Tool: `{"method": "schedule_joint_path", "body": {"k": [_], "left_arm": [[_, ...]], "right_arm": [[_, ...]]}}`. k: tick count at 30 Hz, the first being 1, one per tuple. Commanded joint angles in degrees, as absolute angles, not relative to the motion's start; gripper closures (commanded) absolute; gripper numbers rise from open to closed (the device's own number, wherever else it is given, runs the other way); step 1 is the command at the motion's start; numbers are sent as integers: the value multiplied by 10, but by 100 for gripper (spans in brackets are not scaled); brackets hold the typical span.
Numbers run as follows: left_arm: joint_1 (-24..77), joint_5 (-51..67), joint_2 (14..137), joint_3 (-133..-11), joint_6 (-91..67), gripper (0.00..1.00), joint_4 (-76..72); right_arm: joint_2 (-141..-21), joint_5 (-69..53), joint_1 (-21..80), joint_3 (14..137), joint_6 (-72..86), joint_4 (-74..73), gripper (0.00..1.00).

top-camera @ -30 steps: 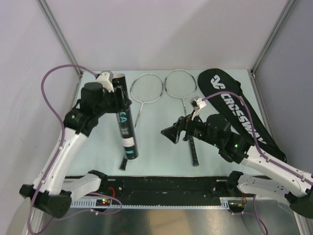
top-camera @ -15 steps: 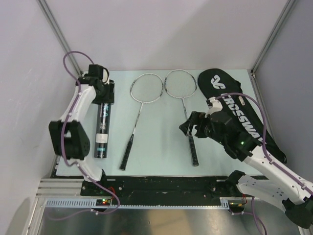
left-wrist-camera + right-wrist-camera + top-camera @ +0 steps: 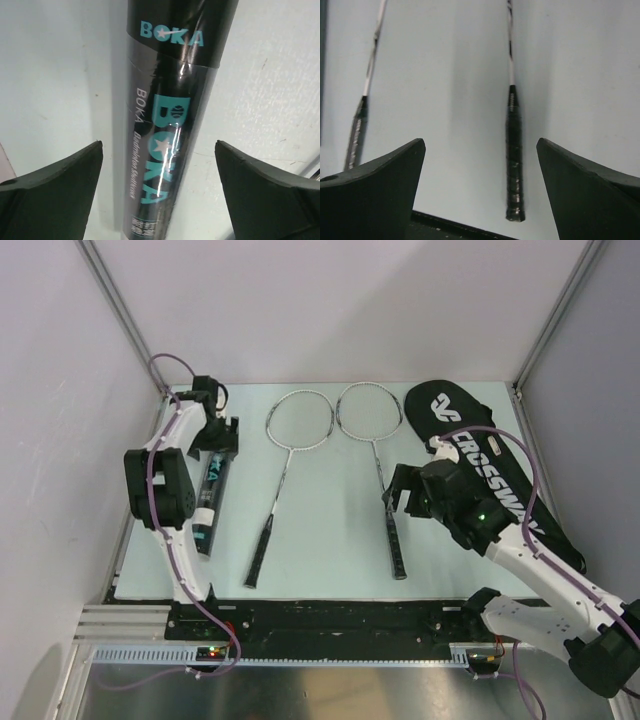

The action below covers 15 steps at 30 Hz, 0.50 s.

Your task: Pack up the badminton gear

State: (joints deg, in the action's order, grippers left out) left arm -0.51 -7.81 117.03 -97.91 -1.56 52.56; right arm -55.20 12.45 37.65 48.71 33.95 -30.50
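The black "BOKA" tube (image 3: 207, 505) lies on the table at the far left. My left gripper (image 3: 215, 435) hovers open over its far end; in the left wrist view the tube (image 3: 170, 115) lies between the spread fingers (image 3: 50, 195), untouched. Two silver rackets lie side by side, the left racket (image 3: 299, 420) and the right racket (image 3: 371, 408). My right gripper (image 3: 400, 492) is open above the right racket's shaft; its black handle (image 3: 514, 165) shows between the fingers. The black CROSSWAY bag (image 3: 490, 465) lies at the right. No shuttlecocks are in view.
The left racket's handle (image 3: 356, 135) shows at the left of the right wrist view. A black rail (image 3: 320, 615) runs along the table's near edge. Enclosure walls and metal posts stand close on the left, back and right.
The left arm carried the tube from mid-left to the far left, laid it down and opened. The right gripper swung right and down, now over the right racket's shaft.
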Motion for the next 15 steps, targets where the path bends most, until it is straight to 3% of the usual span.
{"method": "schedule_joint_path", "body": {"k": [1,10,15], "left_arm": [[-19,-85,1118,-999,-35,2,521],[6,-30,922,-933,-64,0,510],[61,-7,782,-820,-82,0,452]], "right_arm": [[-570,173,349,490,292,-311,1],[-634,133,213,517,185,-249,7],[-699,141,134,545,63,-194,13]]}}
